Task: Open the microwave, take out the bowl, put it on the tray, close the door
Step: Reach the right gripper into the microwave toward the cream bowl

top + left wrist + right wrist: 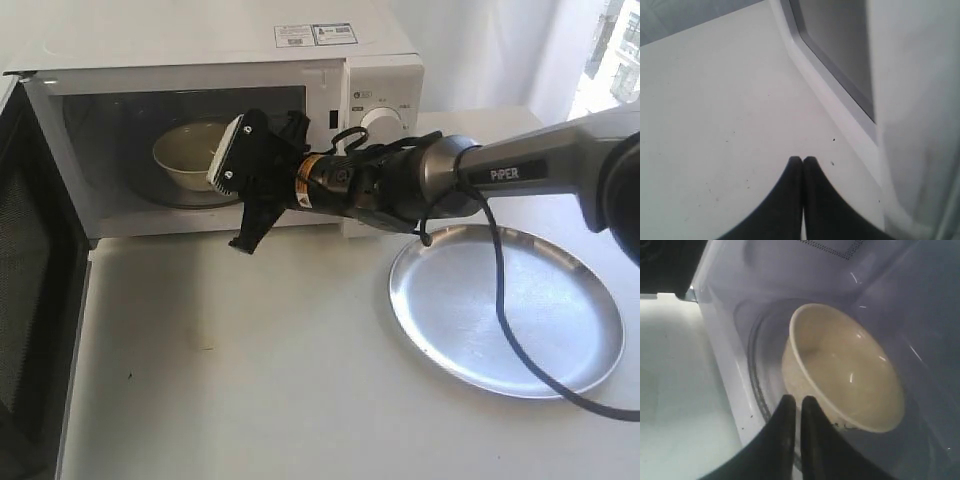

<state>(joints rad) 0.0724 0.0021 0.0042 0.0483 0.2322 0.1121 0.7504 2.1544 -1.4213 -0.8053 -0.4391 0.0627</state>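
The microwave (215, 60) stands at 11 o'clock in the exterior view. Its door (30, 300) is swung wide open toward 9 o'clock, and two stickers (315, 35) on its top carry print too small to read. A round white dial (385, 122) sits on its control panel, with tiny illegible labels above. The bowl (190, 155) rests inside the cavity, upright, on the round glass turntable (757, 385). The right arm (520, 170), marked "PiPER" in white letters, reaches in from 3 o'clock to the cavity's mouth. The right pincer (796, 402) has its fingers almost pressed together, with only a thin slit between them. It pinches nothing, and its tips are just short of the bowl's near rim. The tray (460, 300) lies on the tabletop (250, 360) at 4 o'clock with a black cable (510, 340) across it, well apart from the bowl. The left pincer (802, 161) is pressed together above the bare tabletop, near the door's white frame.
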